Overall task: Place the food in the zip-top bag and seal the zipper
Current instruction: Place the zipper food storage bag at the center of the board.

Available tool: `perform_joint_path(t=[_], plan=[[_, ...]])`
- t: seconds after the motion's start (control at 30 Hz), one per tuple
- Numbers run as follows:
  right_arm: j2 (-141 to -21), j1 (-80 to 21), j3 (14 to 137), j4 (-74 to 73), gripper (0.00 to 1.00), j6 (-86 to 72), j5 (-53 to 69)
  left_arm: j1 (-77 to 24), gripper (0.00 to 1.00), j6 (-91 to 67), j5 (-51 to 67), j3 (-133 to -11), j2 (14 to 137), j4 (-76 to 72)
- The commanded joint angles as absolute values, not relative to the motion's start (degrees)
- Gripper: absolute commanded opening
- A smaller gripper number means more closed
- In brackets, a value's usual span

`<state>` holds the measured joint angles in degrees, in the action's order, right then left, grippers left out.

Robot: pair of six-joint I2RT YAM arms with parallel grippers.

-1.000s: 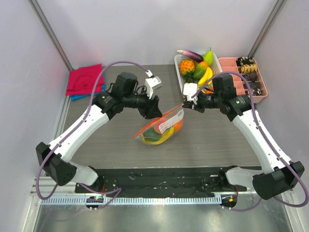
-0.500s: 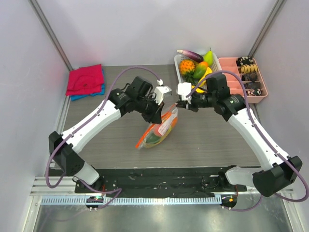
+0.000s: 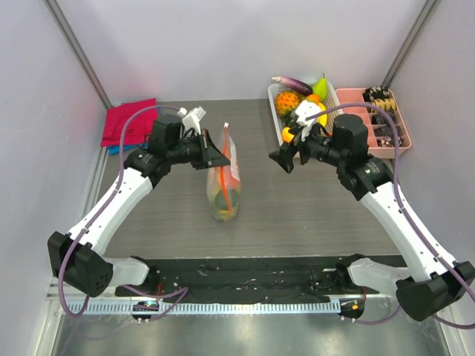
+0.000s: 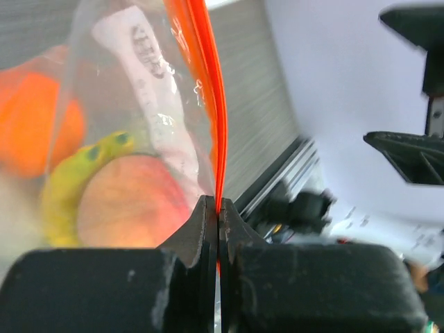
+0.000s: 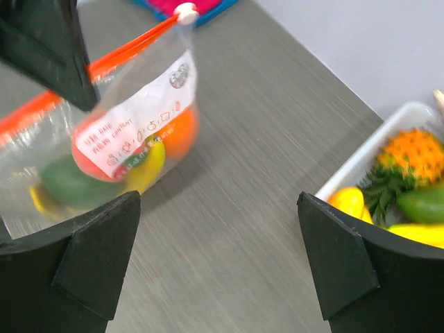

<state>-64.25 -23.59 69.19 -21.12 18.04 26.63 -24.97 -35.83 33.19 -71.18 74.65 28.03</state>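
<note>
Right claw (image 5: 218,260) just let go, wide open now; left claw (image 4: 218,208) pinches the zipper (image 4: 211,104), loaded bag (image 3: 223,194) below it, so sealing's probably done.

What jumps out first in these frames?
The clear zip-top bag of toy fruit, held upright mid-table by the left gripper, shut on its orange-red zipper. To its right, the right gripper stands open and empty, with a white tray of bright fruit behind it at the far edge.
</note>
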Motion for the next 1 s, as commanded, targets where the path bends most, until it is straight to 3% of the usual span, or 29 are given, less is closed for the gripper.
perform_joint_path(t=[0.0, 0.13, 0.33, 0.53, 0.97], plan=[[-61.52, -18.04, 69.17, -14.51, 1.00, 0.55, 19.87, -25.05, 0.00, -53.16, 28.66, -70.22, 78.63, 4.51], [-62.22, -12.93, 69.17, -14.59, 1.00, -5.01, 20.56, -25.05, 0.00, -59.49, 26.90, -79.17, 89.70, -1.20], [-62.32, -8.62, 68.47, -14.85, 1.00, -4.40, 22.15, -23.82, 0.00, -67.23, 13.03, -85.77, 101.66, -20.61], [-62.58, -7.30, 67.76, -14.77, 1.00, -3.60, 23.73, -22.42, 0.00, -65.92, 3.78, -91.23, 108.10, -17.59], [-61.08, -6.42, 66.97, -15.91, 1.00, -1.85, 27.51, -14.59, 0.00, -69.26, 3.60, -49.07, 92.21, -6.07]])
